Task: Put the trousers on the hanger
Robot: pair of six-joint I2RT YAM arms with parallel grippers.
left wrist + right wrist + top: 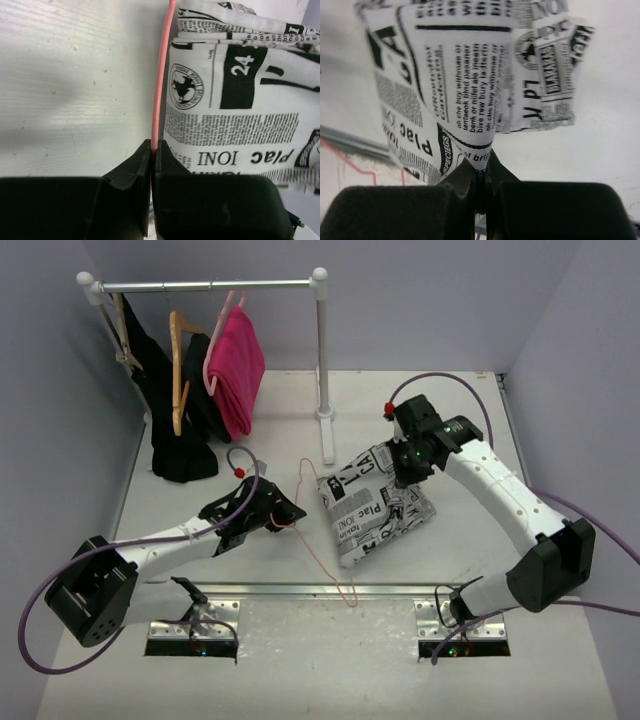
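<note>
The folded trousers [372, 508], white with black newspaper print, lie mid-table. Their far right corner is pinched in my right gripper [408, 478] and pulled up; in the right wrist view the cloth [470, 90] rises from the shut jaws of that gripper [481, 167]. The thin pink hanger [316, 540] reaches from just left of the trousers to under them. My left gripper [290, 512] is shut on its wire. In the left wrist view the pink wire [159, 90] runs straight up from the closed tips of the left gripper [153, 148], beside the trousers [235, 115].
A white clothes rail [210, 285] stands at the back left with black garments [170, 410], a wooden hanger [178, 370] and a bright pink garment [235, 370] on a pink hanger. Its right post [323, 350] stands behind the trousers. Purple cables trail from both arms.
</note>
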